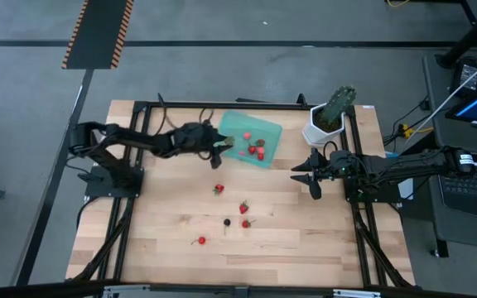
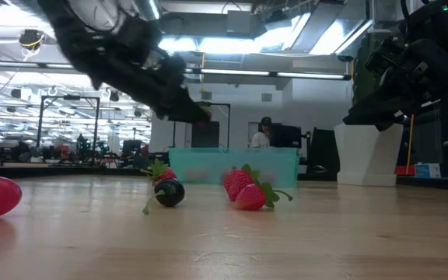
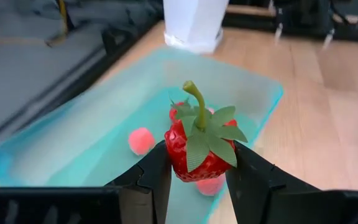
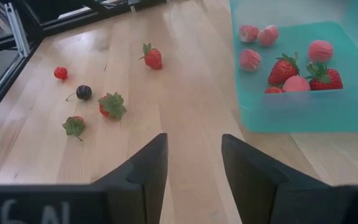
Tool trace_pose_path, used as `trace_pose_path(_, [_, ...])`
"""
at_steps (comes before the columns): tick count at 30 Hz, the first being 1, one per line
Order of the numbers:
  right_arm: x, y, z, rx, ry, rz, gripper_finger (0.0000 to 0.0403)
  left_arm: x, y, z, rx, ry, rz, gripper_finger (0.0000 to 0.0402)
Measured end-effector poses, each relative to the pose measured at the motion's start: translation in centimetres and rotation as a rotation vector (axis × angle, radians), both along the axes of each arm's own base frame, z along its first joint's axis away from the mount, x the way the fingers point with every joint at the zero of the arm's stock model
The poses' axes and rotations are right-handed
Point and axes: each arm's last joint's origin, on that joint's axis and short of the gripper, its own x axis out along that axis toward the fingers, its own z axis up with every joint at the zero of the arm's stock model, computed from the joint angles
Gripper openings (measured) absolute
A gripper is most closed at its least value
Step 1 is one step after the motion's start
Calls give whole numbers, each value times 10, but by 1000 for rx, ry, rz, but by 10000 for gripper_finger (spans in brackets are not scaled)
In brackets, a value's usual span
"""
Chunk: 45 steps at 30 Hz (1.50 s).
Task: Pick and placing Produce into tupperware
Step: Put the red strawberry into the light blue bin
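The teal tupperware (image 1: pixel 265 132) sits at the table's far middle with several red and pale pink berries in it (image 4: pixel 303 71). My left gripper (image 1: pixel 219 150) reaches in from the left and hangs over the tupperware's left edge (image 3: pixel 73 143), shut on a red strawberry (image 3: pixel 194 152). Loose produce lies on the wood nearer the front: strawberries (image 1: pixel 219 189) (image 1: pixel 243 207) (image 1: pixel 246 223), a dark berry (image 1: pixel 227 222) and a small red one (image 1: pixel 201 240). My right gripper (image 1: pixel 309 174) waits open, right of the tupperware, above bare table (image 4: pixel 194 162). My left gripper pinches the strawberry by the sides of its red body (image 3: pixel 174 149), one finger (image 3: pixel 151 174) on each side. Its green leafy top and stem (image 3: pixel 197 102) face back toward the wrist. The fingers slant down from the table's left. The berry is lifted clear, above the tupperware.
A white pot with a green cactus-like plant (image 1: pixel 325 124) stands at the far right, close to the tupperware's right end and my right arm. Black frame rails (image 1: pixel 122 215) run along the table's left and right sides. The near half of the table holds only the scattered berries.
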Motion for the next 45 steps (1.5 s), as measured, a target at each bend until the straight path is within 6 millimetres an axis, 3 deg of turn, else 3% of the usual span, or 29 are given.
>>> trace_pose_path(10, [0,0,-1,1,13,0,154,31,33,16,-44,161,-61,120])
trace_pose_path(17, [-1,0,-2,46,20,-19,154,37,50,13,-134,255,-94,120])
trace_pose_path(32, [-1,0,-3,46,26,-20,154,68,64,-7,-212,371,-168,120])
trace_pose_path(45, [-1,0,-3,46,27,-20,154,66,62,-10,-231,410,-176,120])
